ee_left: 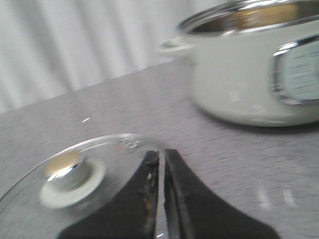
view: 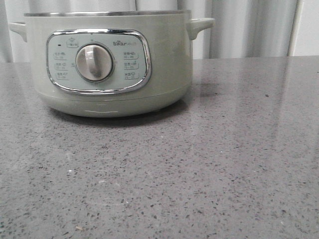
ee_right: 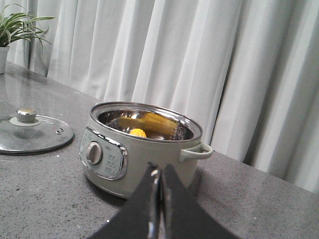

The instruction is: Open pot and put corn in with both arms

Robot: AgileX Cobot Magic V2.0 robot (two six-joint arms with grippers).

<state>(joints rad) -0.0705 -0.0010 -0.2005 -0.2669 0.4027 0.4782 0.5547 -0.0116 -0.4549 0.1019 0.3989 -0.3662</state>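
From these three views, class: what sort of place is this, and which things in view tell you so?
Probably a staged kitchen-style test bench, not a home kitchen. A grey speckled stone-look countertop holds an electric pot with corn inside and its glass lid set aside; plain white curtains and a potted plant stand behind.

The left gripper (ee_left: 160, 164) had its two black fingers (ee_left: 137, 199) pressed together, only a thin slit between them, with nothing held. The right gripper (ee_right: 158, 179) was likewise closed and empty, its dark fingers (ee_right: 177, 209) meeting along a narrow seam. Neither arm appeared in the front view; each showed only in its own wrist camera.
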